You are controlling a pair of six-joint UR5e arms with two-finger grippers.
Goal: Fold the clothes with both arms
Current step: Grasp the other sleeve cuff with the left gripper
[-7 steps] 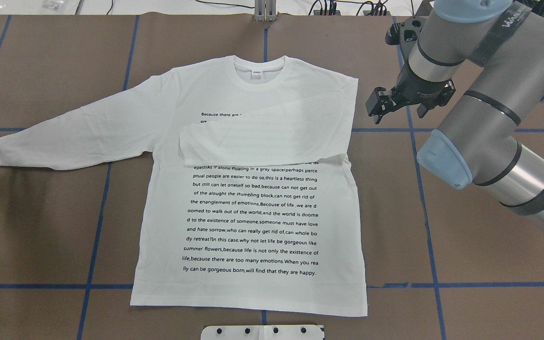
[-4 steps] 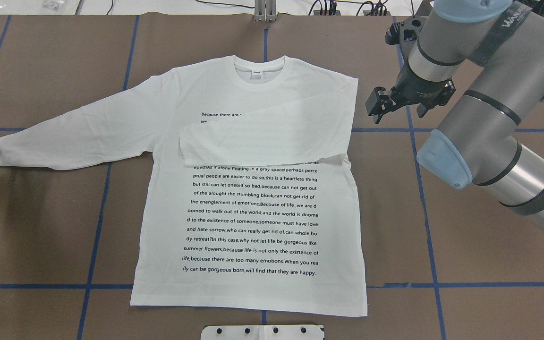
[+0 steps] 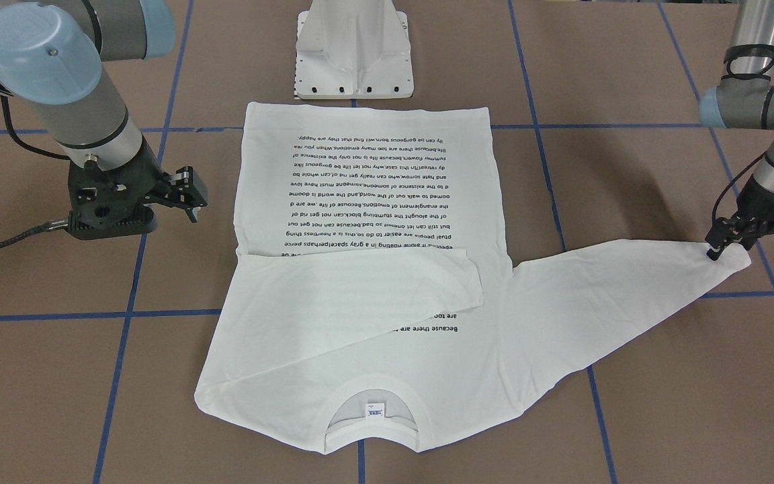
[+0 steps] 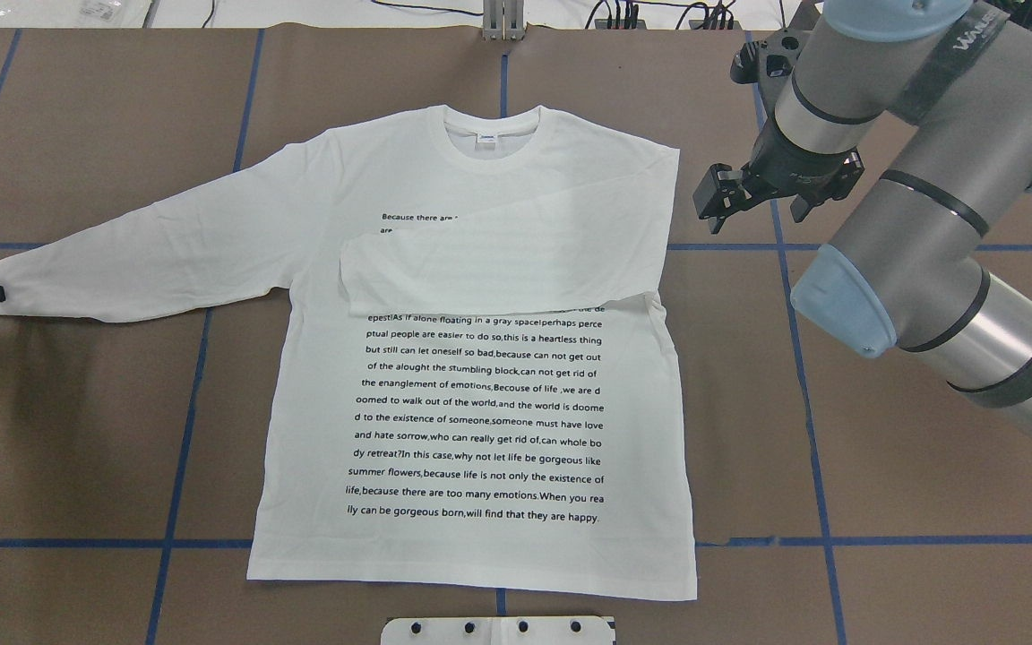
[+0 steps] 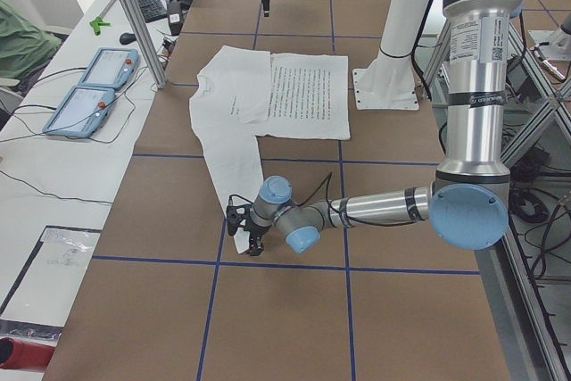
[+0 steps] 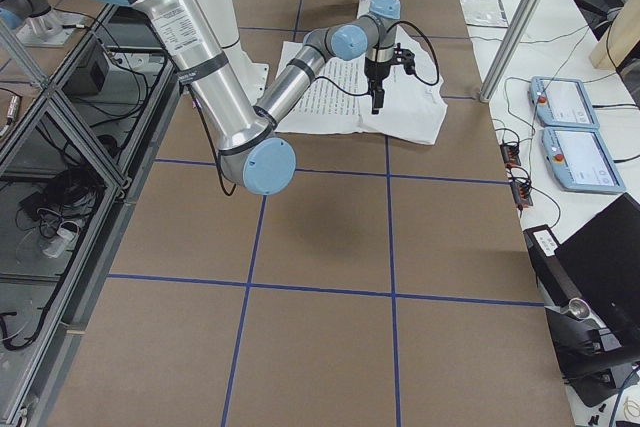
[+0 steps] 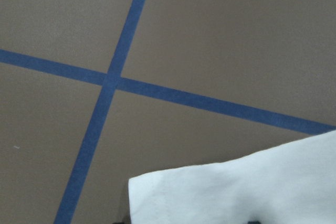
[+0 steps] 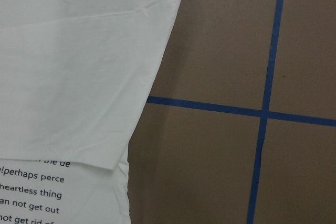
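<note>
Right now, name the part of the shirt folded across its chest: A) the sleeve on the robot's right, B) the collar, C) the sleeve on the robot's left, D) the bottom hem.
A: the right sleeve lies over the black text, while the left sleeve stretches flat out to the left gripper.

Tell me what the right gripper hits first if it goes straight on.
Probably the bare table, just beside the shirt. The right gripper points down, open, and its wrist view shows brown table next to the cloth. Depth is unclear, so it might graze the edge.
</note>
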